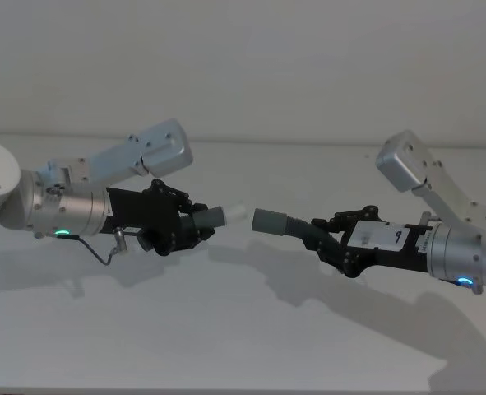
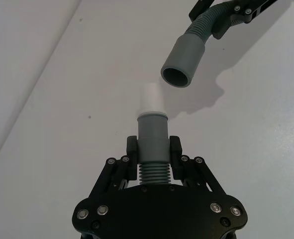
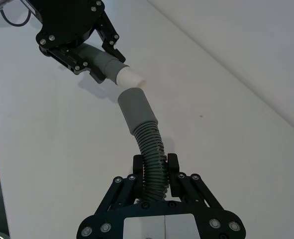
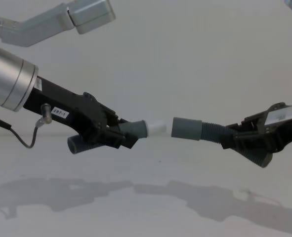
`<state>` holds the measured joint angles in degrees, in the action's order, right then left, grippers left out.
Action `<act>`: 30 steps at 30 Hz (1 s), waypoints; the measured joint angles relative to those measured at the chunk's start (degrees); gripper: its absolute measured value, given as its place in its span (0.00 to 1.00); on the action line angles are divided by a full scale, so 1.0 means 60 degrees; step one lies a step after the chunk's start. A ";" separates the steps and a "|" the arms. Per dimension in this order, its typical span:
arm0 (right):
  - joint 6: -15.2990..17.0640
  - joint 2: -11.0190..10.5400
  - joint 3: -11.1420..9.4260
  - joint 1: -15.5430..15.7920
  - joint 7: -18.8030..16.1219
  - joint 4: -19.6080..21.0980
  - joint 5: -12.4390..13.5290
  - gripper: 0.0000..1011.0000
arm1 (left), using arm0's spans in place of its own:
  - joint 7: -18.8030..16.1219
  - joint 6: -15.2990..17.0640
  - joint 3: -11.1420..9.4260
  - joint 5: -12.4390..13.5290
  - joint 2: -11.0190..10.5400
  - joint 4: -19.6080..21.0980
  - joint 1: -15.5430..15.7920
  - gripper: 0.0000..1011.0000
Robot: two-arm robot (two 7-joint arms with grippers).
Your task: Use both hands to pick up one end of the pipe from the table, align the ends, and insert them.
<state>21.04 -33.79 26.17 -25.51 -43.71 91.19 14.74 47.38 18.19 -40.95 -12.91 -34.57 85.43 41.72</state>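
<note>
1. Plain white table (image 1: 243,346) and bare wall behind; both tube pieces are held up off the surface, shadows below.
2. Left gripper (image 1: 195,226) is clamped on the short tube (image 4: 131,129) at its smooth part, white tip (image 4: 156,126) pointing toward the other arm.
3. Right gripper (image 1: 331,234) is clamped on the long tube (image 3: 149,149) at its ribs, grey collar (image 4: 186,128) facing the white tip.
4. Tip and collar are near but apart, a small gap between; not inserted yet.
5. Risk: in the left wrist view the collar mouth (image 2: 177,77) sits off to one side of the tip's line and angled, so pushing now would likely jam the tip on the rim.
6. Risk: the long tube is bendy beyond the grip; the collar could deflect or droop on contact.
7. Risk: either ribbed tube could slip back in its fingers under push force.
</note>
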 joint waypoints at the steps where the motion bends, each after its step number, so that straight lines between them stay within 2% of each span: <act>1: 0.0023 0.0000 0.0013 -0.0006 0.0005 0.0000 0.0013 0.28 | 0.0008 -0.0003 -0.0010 -0.0003 -0.0001 -0.0005 0.0007 0.36; 30: 0.0193 0.0010 0.0358 -0.0303 0.0142 -0.0286 0.0097 0.28 | 0.0239 -0.0167 -0.0363 -0.0240 0.0031 -0.0147 0.0221 0.36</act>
<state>22.20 -33.74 28.31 -27.32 -42.86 89.47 15.32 48.81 17.19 -43.13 -14.35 -34.38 84.55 43.05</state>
